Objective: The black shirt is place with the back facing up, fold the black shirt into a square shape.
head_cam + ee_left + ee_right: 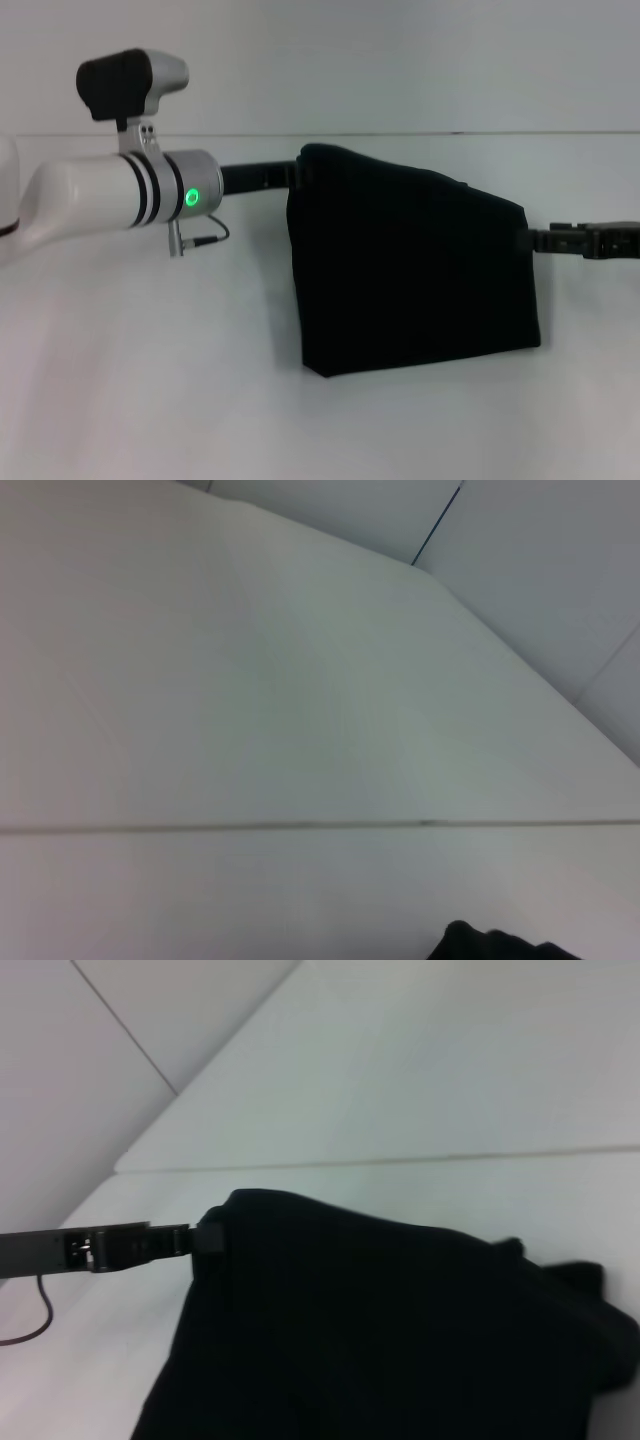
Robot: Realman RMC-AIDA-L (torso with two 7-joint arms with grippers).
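The black shirt (pixel 410 270) is folded and hangs as a broad black sheet between my two grippers, its lower edge resting on the white table (pixel 150 390). My left gripper (pixel 298 177) is shut on the shirt's upper left corner. My right gripper (pixel 529 240) is opening at its upper right corner, a little lower. The right wrist view shows the shirt (pixel 400 1330) up close, with the left gripper (pixel 208 1237) pinching its far corner. The left wrist view shows only a bit of the shirt (pixel 500 948). No lettering shows.
The table's far edge (pixel 400 134) meets a plain pale wall behind the shirt. My left arm's white forearm (pixel 110 195) with a green light reaches in from the left. Bare tabletop lies in front of the shirt and to its left.
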